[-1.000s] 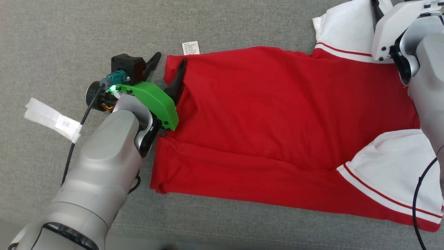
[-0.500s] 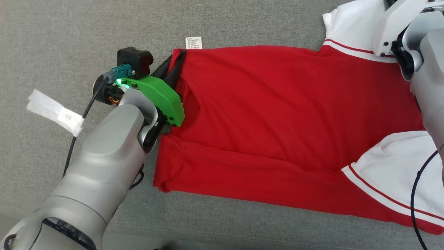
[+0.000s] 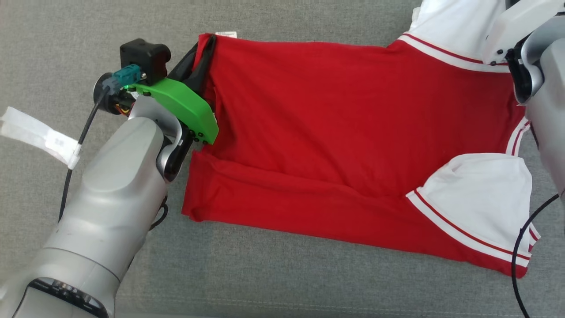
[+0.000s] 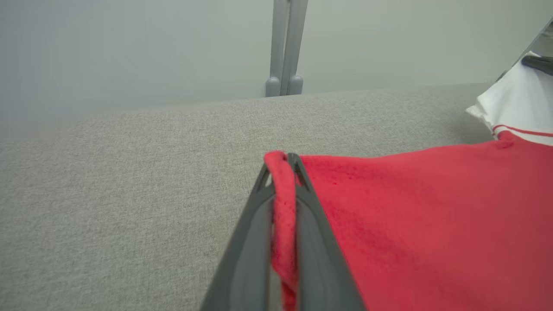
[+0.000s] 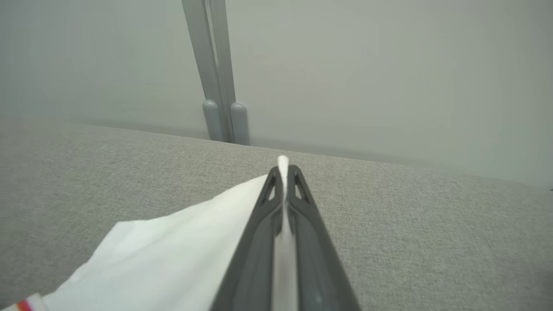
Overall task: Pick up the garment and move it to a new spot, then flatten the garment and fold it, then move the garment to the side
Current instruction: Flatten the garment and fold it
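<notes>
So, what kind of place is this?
Probably an indoor test room: a grey woven upholstered surface, a plain pale wall with a grey upright post behind it, and a red shirt with white sleeves spread out.

Head looks steeply down; wrist views skim low, sharing the garment (image 3: 335,115).

The garment (image 3: 335,119) lies spread across a padded surface (image 3: 309,282), hem to the left, sleeves to the right. The left gripper (image 4: 281,160) sits at the far left corner with the hem pinched between its fingers. The right gripper (image 5: 283,170) pinches the far sleeve at the far right. Behind the surface stands an upright post (image 4: 285,47).
</notes>
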You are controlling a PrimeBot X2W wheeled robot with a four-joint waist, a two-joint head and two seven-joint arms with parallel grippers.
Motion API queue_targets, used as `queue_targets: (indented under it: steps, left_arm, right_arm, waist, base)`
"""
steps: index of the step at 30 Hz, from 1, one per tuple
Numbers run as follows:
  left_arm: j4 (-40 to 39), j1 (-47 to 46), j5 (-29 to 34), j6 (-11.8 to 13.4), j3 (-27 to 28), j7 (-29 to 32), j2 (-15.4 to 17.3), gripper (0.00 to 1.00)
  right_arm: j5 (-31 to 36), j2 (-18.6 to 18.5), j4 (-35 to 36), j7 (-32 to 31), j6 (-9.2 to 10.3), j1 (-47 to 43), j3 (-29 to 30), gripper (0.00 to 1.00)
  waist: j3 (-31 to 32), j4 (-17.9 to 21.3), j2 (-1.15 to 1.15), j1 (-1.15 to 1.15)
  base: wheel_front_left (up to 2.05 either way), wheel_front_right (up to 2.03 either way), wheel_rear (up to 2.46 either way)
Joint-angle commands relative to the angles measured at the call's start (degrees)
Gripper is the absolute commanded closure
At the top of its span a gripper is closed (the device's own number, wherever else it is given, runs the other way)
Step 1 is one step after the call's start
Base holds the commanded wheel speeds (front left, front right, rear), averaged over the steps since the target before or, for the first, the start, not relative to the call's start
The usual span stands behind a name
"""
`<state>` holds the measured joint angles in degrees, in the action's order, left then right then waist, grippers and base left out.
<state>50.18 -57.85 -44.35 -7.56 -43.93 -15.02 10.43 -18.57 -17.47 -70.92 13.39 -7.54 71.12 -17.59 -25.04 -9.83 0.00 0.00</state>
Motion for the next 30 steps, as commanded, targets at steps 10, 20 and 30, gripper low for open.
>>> queue_targets:
  steps: [10,20,30]
  left_arm:
    - [-3.1,8.7,4.3,0.1,4.6,-0.2,2.2,1.00]
    - [-4.7,14.7,6.8,0.1,8.5,-0.2,4.0,1.00]
    - [-8.5,20.4,9.6,0.1,12.3,-0.2,4.3,1.00]
  right_arm:
    - [-6.9,-0.5,19.3,1.8,0.10,-15.7,-0.9,1.00]
    - [-9.0,-1.9,44.2,1.8,0.08,-38.1,4.1,1.00]
    - [-8.9,1.6,60.2,1.0,0.08,-55.8,8.4,1.00]
  waist:
    - [5.1,4.2,0.00,0.00]
    - [8.2,7.0,0.00,0.00]
    - [9.9,7.4,0.00,0.00]
  base:
    - [0.00,0.00,0.00]
    - [0.00,0.00,0.00]
    - [0.00,0.00,0.00]
